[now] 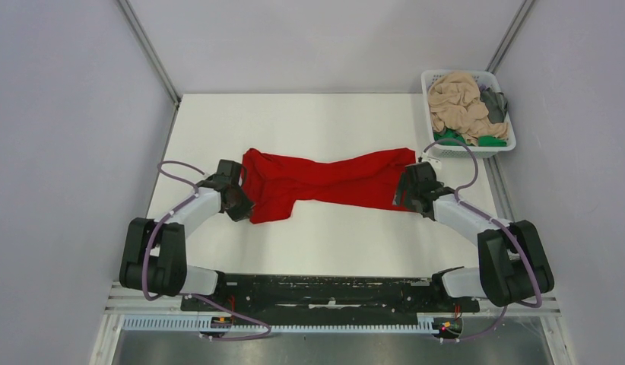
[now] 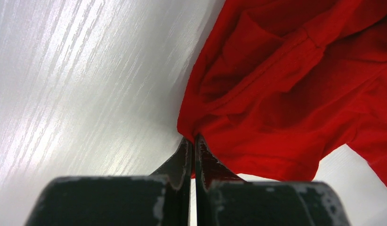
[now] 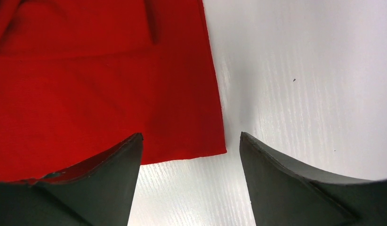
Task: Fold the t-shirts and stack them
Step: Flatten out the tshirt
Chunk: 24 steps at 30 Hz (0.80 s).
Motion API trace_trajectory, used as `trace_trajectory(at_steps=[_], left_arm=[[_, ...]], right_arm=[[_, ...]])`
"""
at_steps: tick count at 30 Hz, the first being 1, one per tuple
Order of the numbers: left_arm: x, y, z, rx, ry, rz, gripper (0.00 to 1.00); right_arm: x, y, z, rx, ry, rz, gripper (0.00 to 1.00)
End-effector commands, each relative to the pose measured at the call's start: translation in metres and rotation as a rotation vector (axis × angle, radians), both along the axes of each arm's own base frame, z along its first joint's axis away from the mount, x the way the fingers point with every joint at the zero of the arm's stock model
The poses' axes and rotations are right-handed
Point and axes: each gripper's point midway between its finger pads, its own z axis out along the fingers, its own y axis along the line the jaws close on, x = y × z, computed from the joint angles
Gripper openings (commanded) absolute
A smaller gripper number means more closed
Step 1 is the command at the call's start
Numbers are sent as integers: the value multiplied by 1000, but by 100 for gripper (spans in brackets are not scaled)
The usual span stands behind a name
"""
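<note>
Left wrist view only: left gripper (image 2: pixel 192 139) pinched shut on a folded edge of the red t-shirt (image 2: pixel 286 84). Right wrist view only: right gripper (image 3: pixel 190 134) spread wide astride the shirt's hem corner, nothing gripped. From above: 2 arms low, 1 at each shirt end; white table (image 1: pixel 332 122); white basket (image 1: pixel 493 150) of crumpled shirts (image 1: pixel 458 103) far right; grey walls.
</note>
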Motion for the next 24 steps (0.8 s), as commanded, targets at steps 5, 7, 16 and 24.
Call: trace_trajectory(at_steps=[5,7,16,24], left_arm=[[-4,1,7,4,-13,-1,2],[-3,2,8,6,-19,-1,2],[-6,1,8,-4,-22,0,2],[0,-19,34,-109,-88,-50,2]], right_arm=[[0,11,-10,57,18,25,66],[-4,15,-14,78,33,40,63],[-12,14,-24,66,68,37,37],[26,36,22,130,-142,151,0]])
